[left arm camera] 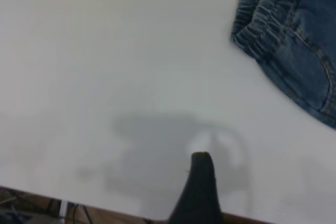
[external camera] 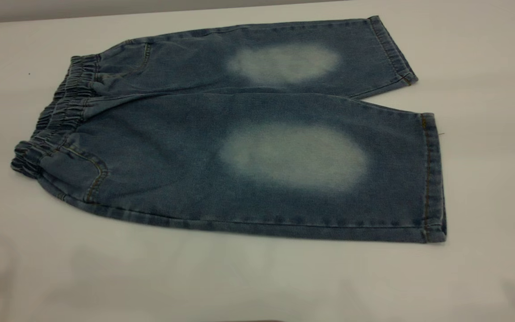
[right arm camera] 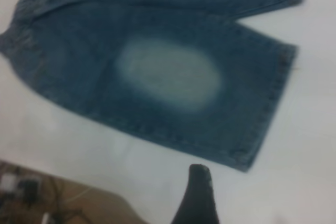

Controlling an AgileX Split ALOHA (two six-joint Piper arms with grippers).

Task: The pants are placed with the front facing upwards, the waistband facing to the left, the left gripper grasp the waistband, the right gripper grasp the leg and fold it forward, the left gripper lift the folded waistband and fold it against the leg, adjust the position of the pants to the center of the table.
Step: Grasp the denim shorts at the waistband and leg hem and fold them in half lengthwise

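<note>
Lying flat and unfolded on the white desk (external camera: 257, 277), one pair of blue denim pants (external camera: 186, 152) spreads across the middle of the exterior view, front side up, its two legs running toward that view's right. Two pale oval patches mark the knees, one per leg, and tan stitching traces the hems and a pocket edge near the hip. The waistband (external camera: 58, 112), one densely gathered band, darker than the knees, sits at the left end.

The exterior view shows the whole garment but neither arm. The left wrist view shows only the waistband corner and pocket seam, with the left pincer (left arm camera: 200, 182) seen as a single dark fingertip above bare desk, well apart from the cloth, its shadow beneath it. The right wrist view takes in the near leg, its hem and the faded knee, with the right pincer (right arm camera: 199, 190) again showing just one dark fingertip, near the leg's lower hem corner and not touching it. Whether either pincer is open or closed cannot be told. Past the desk's edge, both wrist views catch brown floor and cables.
</note>
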